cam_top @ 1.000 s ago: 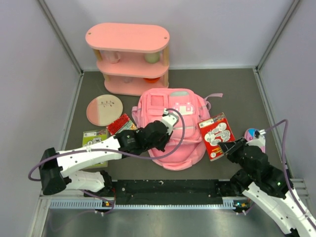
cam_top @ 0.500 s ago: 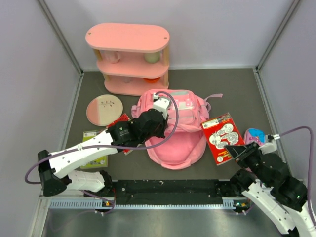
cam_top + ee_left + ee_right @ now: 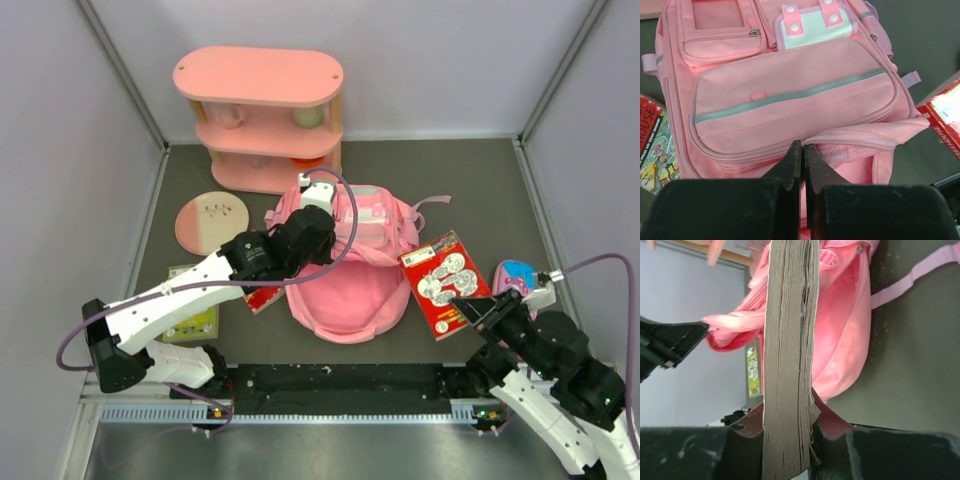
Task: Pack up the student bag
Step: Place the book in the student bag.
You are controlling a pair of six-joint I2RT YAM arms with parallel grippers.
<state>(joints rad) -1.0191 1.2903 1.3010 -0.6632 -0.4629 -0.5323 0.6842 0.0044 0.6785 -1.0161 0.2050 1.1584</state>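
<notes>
The pink student bag (image 3: 352, 285) lies mid-table with its main opening facing the arms. My left gripper (image 3: 318, 255) is shut on the upper zip edge of that opening (image 3: 850, 136) and holds it lifted, showing the pink lining; its fingertips (image 3: 796, 150) meet there. The front pockets and white buckle flap (image 3: 812, 25) lie beyond. My right gripper (image 3: 463, 306) is shut on a red picture book (image 3: 441, 280), held just right of the bag. In the right wrist view the book's page edge (image 3: 788, 360) stands between the jaws, with the bag (image 3: 842, 335) behind it.
A pink three-tier shelf (image 3: 262, 120) stands at the back. A pink plate (image 3: 211, 221), a green booklet (image 3: 190, 305) and another red book (image 3: 262, 296) lie left of the bag. A small pink and blue pencil case (image 3: 516, 274) lies at the right.
My left gripper has moved back toward the shelf, pulling the bag's zip edge up and widening the opening. My right arm has lifted the red book slightly.
</notes>
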